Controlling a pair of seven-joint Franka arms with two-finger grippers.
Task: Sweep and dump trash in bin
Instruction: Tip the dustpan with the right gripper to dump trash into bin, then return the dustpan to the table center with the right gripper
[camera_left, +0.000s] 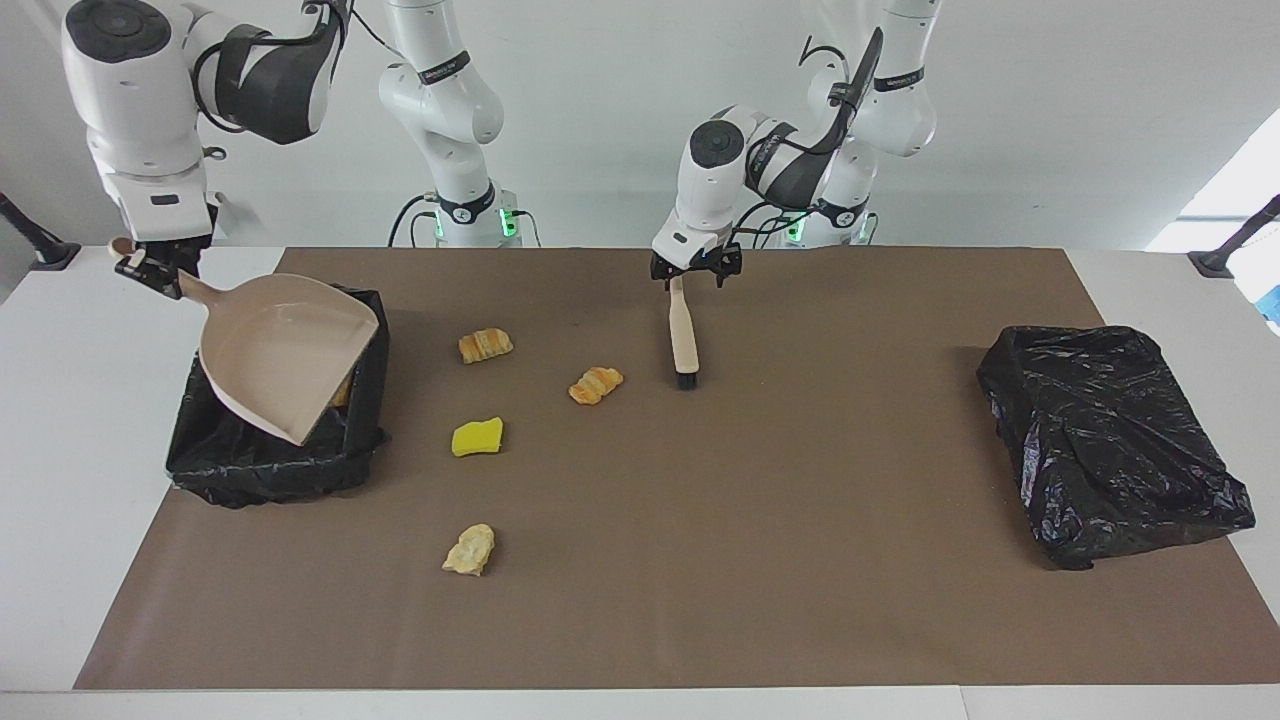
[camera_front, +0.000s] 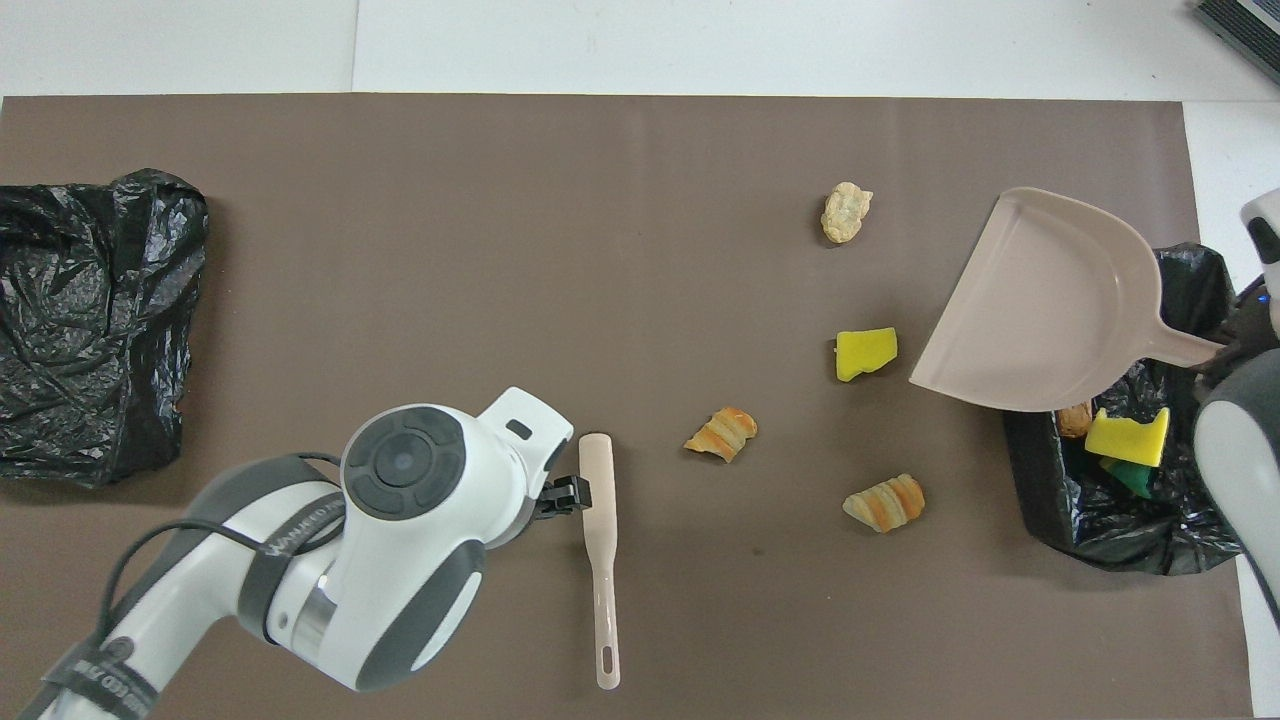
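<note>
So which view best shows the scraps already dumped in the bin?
The overhead view: a yellow sponge piece and a bread piece lie in the bin. In the facing view the dustpan almost hides them.
</note>
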